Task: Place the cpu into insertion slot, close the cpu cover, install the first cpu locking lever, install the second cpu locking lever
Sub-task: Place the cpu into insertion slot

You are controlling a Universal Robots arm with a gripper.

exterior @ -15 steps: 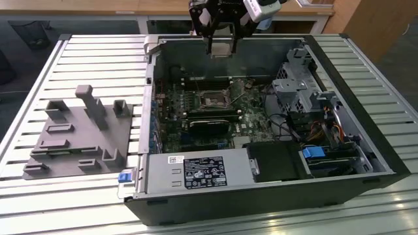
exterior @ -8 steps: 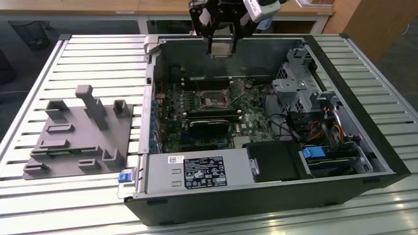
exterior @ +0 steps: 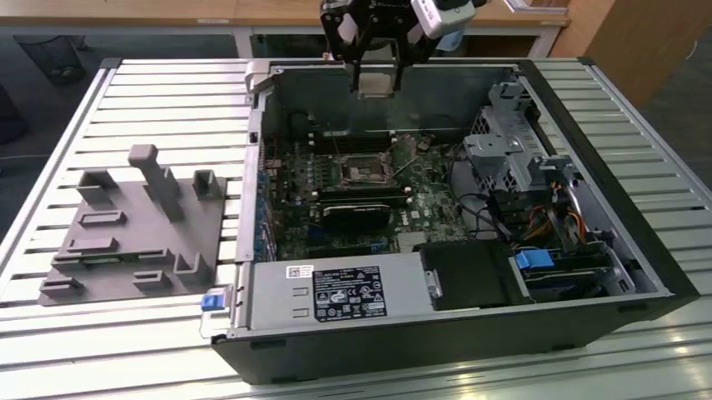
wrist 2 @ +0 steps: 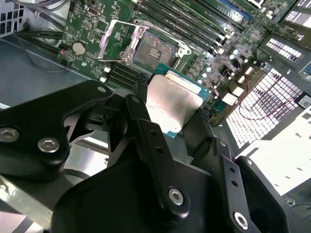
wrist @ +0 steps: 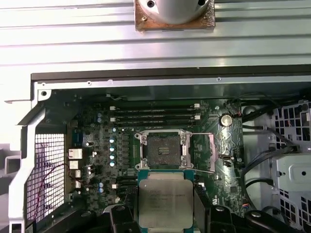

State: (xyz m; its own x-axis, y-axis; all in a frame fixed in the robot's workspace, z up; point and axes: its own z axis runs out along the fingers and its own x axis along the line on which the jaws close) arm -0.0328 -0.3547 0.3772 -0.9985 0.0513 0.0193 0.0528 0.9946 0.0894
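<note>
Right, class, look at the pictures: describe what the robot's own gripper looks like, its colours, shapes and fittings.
The gripper is matte black throughout, built from flat, rounded linkage bars pinned with silver socket-head screws. Its jaws are slim black bars with small holes along them. In the exterior view, a pale unit is mounted beside the black wrist.

The cpu (wrist 2: 172, 99), a flat square chip with a dull silver top and green edging, is sitting pinched in the gripper (wrist 2: 171, 110), apart from the insertion slot (wrist: 163, 149). The slot is lying bare, with the silvery cpu cover (wrist 2: 109, 41) standing swung open beside it.
</note>
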